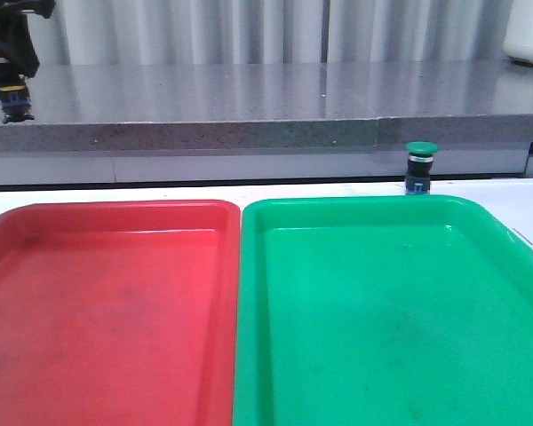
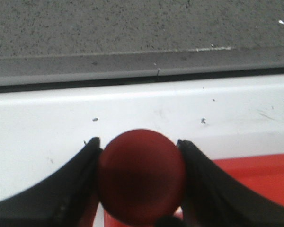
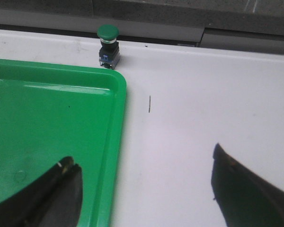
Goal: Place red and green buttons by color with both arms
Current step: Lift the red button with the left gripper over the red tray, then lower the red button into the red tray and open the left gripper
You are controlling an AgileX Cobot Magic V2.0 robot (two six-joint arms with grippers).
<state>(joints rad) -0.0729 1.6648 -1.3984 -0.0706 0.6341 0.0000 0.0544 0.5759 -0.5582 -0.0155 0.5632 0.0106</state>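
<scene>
From the front you see the red tray [image 1: 107, 302] and green tray [image 1: 400, 311] side by side on the white surface [image 1: 524, 200], a grey speckled ledge [image 1: 249, 106] and pale curtain [image 1: 249, 31] behind. The green button [image 1: 420, 167] stands upright just behind the green tray. Your left claw [image 1: 11, 89] hangs high over the white surface, holding a button.

In the left wrist view, its fingers [image 2: 71, 189] clamp the red button [image 2: 141, 175].

In the right wrist view, your right claw [image 3: 146, 189] gapes wide over the green tray's edge
</scene>
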